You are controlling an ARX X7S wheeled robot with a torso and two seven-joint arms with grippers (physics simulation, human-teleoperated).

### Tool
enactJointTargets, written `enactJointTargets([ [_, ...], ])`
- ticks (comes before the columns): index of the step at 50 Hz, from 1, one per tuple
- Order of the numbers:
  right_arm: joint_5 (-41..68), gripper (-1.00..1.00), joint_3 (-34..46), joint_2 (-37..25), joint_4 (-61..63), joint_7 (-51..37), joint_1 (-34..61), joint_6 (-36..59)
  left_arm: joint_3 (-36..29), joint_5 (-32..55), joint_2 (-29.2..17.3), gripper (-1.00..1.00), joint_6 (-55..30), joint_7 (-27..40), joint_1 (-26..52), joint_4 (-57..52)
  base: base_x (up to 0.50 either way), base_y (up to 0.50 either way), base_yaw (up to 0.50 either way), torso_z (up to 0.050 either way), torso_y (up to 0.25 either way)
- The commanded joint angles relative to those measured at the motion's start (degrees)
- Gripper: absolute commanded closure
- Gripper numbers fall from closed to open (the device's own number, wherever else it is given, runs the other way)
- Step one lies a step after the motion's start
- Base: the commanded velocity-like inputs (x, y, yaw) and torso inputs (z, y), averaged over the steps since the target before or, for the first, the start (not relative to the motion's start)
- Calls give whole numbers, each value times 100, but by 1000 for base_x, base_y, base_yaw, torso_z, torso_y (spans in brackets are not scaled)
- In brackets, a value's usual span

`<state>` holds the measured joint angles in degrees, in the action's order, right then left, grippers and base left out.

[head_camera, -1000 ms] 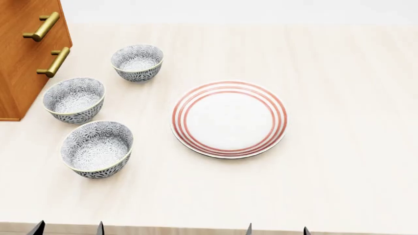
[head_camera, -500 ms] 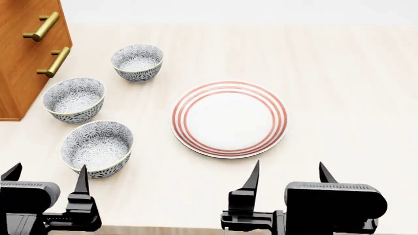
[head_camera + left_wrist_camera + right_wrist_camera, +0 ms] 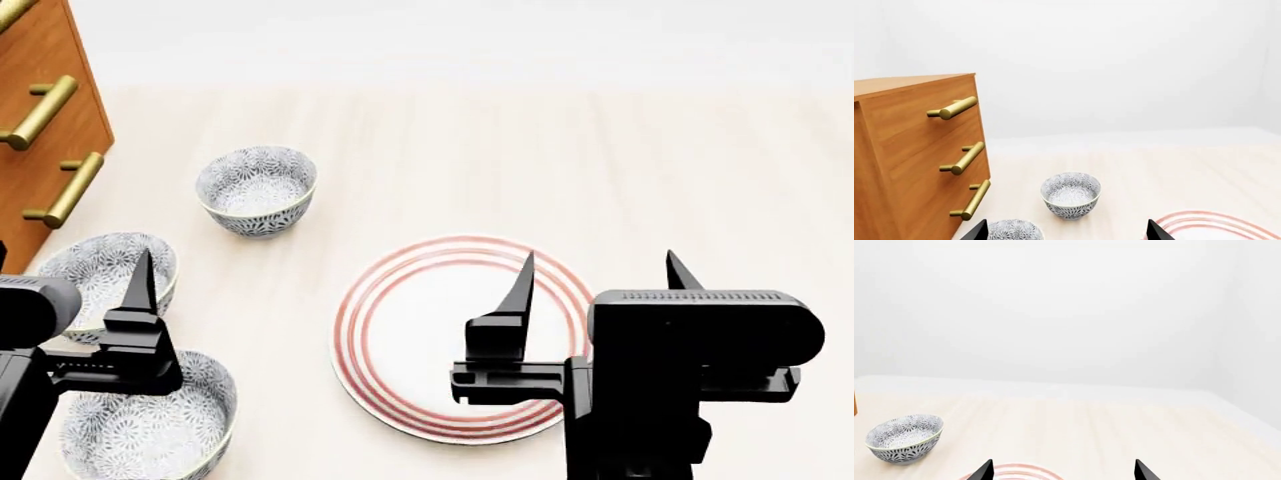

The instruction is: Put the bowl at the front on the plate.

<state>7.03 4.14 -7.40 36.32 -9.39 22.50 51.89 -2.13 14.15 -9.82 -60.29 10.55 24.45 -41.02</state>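
Note:
The bowl (image 3: pixel 150 436), grey-blue floral with a cream rim, sits nearest me at the lower left of the head view, partly under my left arm. The red-ringed white plate (image 3: pixel 414 330) lies to its right; its rim also shows in the left wrist view (image 3: pixel 1217 223) and the right wrist view (image 3: pixel 1013 472). My left gripper (image 3: pixel 67 272) hangs open above the front and middle bowls, holding nothing. My right gripper (image 3: pixel 601 262) is open over the plate's right half, also holding nothing. Neither wrist view shows the front bowl.
Two matching bowls stand behind it: a middle one (image 3: pixel 94 265) (image 3: pixel 1013 231) and a far one (image 3: pixel 256 190) (image 3: pixel 1070 194) (image 3: pixel 904 437). A wooden drawer cabinet (image 3: pixel 40 110) (image 3: pixel 914 160) with brass handles stands at the far left on the pale table (image 3: pixel 721 150).
Both arms have risen and reached forward over the table: left over the bowls, right over the plate. The head view shifted, so everything sits lower in the frame.

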Motion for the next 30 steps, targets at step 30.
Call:
enactJointTargets([
  [30,181,-100,-31,-140,-58,-146,-32,-209,1732,1726,822,-100,-2962,394,144,-66,208,0,0,0,1],
])
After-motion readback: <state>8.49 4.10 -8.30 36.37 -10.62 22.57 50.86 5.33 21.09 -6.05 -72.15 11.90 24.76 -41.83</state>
